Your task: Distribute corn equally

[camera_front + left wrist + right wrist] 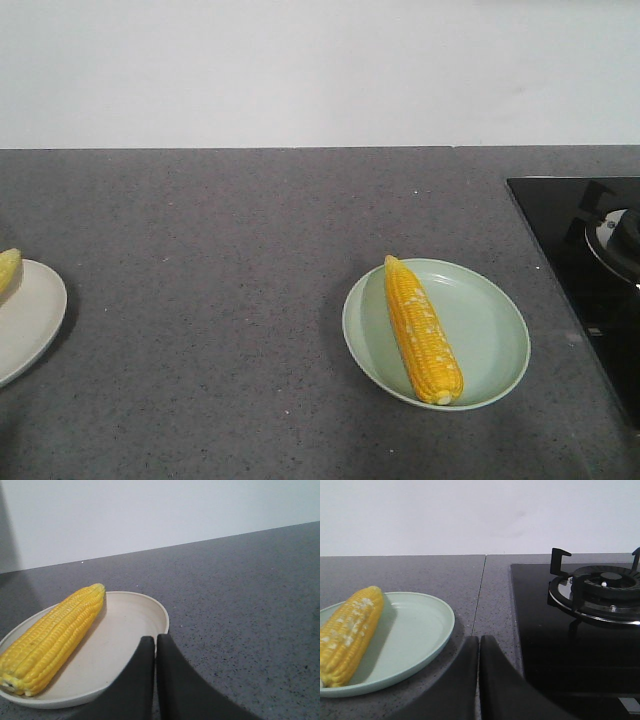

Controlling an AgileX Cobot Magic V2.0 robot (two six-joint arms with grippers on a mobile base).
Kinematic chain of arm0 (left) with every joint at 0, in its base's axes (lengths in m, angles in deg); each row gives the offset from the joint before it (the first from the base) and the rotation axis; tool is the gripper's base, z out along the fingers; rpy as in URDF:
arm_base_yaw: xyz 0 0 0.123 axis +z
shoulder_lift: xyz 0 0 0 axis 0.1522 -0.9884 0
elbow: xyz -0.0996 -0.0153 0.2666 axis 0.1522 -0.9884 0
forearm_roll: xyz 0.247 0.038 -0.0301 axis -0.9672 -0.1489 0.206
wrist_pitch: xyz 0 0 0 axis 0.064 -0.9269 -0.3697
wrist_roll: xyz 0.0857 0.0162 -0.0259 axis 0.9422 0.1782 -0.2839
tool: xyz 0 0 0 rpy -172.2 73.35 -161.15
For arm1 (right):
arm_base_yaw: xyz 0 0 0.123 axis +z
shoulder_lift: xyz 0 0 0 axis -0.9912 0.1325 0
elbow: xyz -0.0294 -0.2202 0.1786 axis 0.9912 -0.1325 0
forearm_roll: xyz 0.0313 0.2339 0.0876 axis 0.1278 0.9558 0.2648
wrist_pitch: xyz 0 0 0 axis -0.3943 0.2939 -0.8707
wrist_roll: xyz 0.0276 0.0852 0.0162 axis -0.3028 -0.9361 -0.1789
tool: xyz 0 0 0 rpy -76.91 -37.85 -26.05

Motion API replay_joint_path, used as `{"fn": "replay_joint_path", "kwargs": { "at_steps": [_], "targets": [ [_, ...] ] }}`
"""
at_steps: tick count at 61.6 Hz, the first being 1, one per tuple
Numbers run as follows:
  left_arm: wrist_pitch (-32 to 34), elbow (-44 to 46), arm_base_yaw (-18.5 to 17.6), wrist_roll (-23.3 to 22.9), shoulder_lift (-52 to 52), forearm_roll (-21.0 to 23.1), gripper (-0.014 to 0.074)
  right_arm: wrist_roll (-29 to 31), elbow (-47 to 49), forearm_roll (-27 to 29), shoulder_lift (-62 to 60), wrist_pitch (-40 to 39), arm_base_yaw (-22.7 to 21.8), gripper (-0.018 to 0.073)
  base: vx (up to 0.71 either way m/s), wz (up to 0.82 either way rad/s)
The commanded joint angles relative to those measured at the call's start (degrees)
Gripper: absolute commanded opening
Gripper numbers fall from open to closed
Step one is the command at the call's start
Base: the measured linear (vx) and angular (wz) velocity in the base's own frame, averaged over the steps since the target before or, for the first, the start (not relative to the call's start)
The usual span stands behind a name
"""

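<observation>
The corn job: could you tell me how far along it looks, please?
Done, as far as shown: one cob lies on the green plate and one cob on the white plate. In hand: nothing; left gripper and right gripper are shut, empty. No other cobs show.

A grey speckled countertop fills most of the frame below a plain white wall. Right of centre sits a pale green plate, and a cob of corn lies on its left half, running diagonally with its tapered end toward the upper left and its blunt end at the plate's lower rim. At the left edge, a cream plate is cut off by the frame, with the tip of a second cob showing on it. A black glass hob occupies the right edge, part of a burner visible on it.
</observation>
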Motion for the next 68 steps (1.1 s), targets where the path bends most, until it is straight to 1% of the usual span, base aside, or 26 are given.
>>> {"fn": "replay_joint_path", "kwargs": {
  "at_steps": [1, 68],
  "targets": [
    [3.99, -0.16, 0.06, -0.52, 1.01, 0.16, -0.0006, 0.20, -0.53, -0.58, -0.24, -4.36, -0.38, -0.0004, 0.00, 0.00],
    [3.99, -0.16, 0.06, -0.52, 1.01, 0.16, -0.0006, 0.20, -0.53, -0.58, -0.24, -4.25, -0.39, -0.0004, 0.00, 0.00]
  ]
}}
